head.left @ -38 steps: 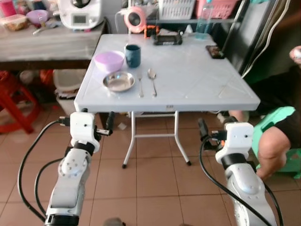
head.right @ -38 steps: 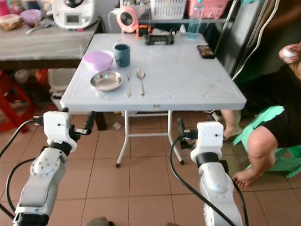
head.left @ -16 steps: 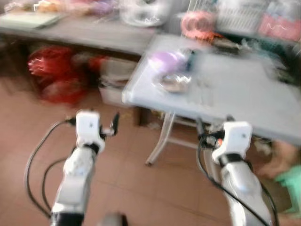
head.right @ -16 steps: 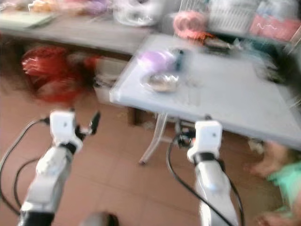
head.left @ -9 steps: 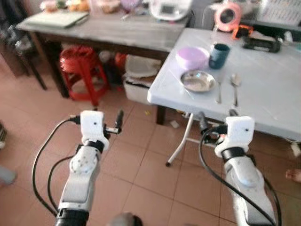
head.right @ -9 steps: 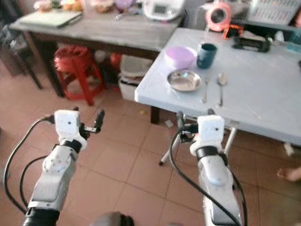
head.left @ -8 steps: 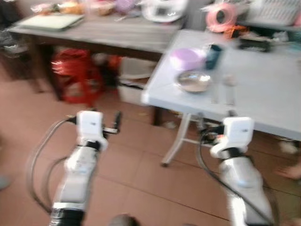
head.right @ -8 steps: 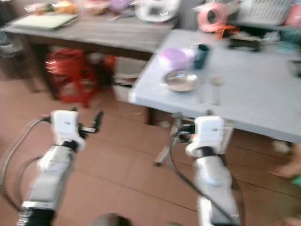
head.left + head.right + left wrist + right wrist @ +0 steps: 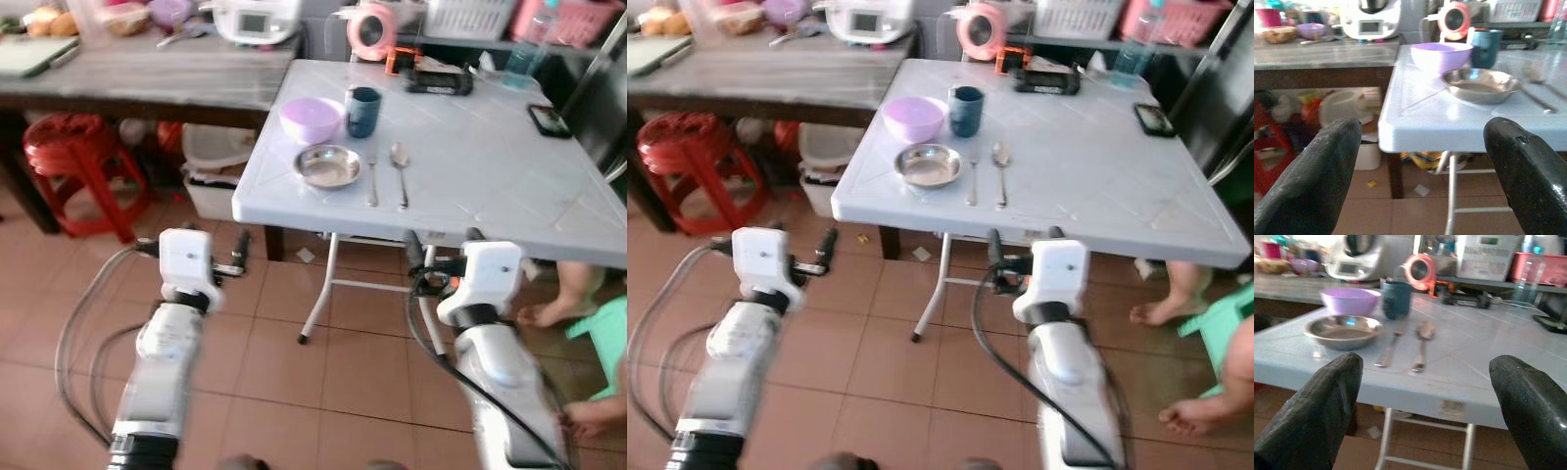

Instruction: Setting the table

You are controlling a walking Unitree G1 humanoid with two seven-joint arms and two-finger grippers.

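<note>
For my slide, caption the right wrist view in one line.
Open right pincer faces the white table set with steel plate, purple bowl, cup, fork and spoon.

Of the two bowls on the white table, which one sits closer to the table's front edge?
The steel bowl; it sits nearer the front edge, beside the fork. The purple bowl is behind it.
</note>
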